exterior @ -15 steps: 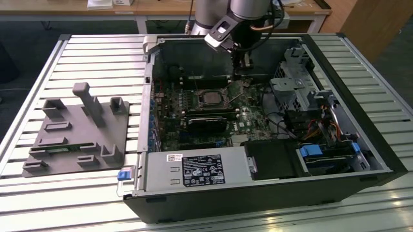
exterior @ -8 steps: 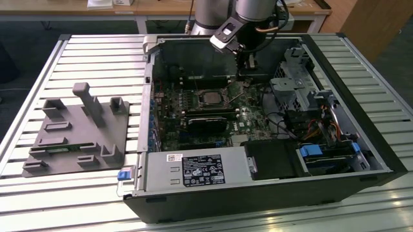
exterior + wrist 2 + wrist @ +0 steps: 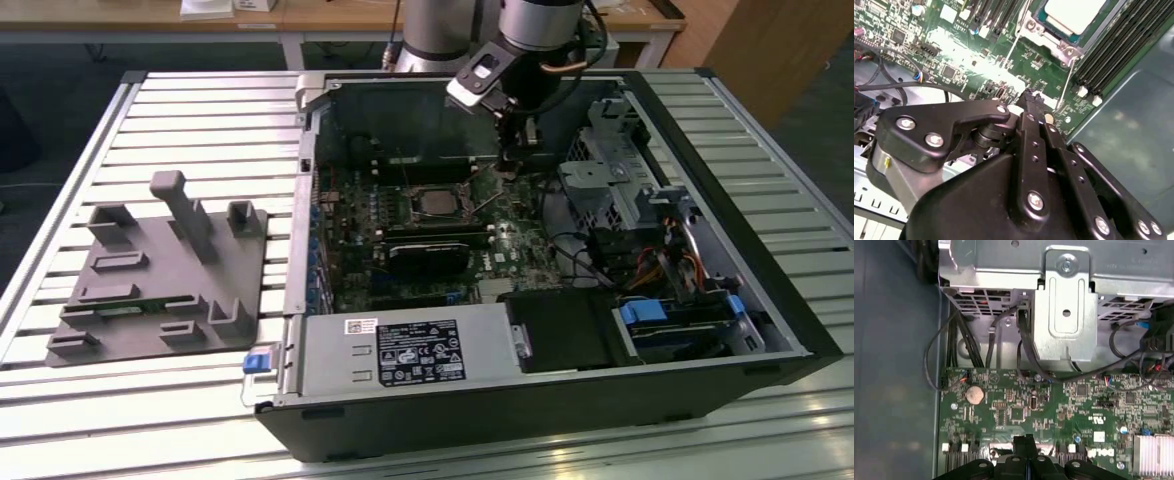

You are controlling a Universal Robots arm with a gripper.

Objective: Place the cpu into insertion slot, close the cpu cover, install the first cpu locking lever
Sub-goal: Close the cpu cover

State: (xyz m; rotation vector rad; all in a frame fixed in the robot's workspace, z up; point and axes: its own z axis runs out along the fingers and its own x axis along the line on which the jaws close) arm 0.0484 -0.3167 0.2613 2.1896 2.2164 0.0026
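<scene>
A slatted silver metal desk (image 3: 174,100) carries an open black computer case (image 3: 561,400) towards its edge at the exterior view's right. A green circuit board (image 3: 527,245) lies inside the case. The black 2-fingered hand (image 3: 1036,102) hangs low over the board near the square black insertion slot (image 3: 408,200), its fingers pressed together with nothing plainly held. The flat silver-tan cpu (image 3: 1074,12) sits in the slot. The thin silver cpu cover (image 3: 1051,37) seems to be down around it. A thin silver lever rod (image 3: 1066,82) runs just beside the fingertips.
</scene>
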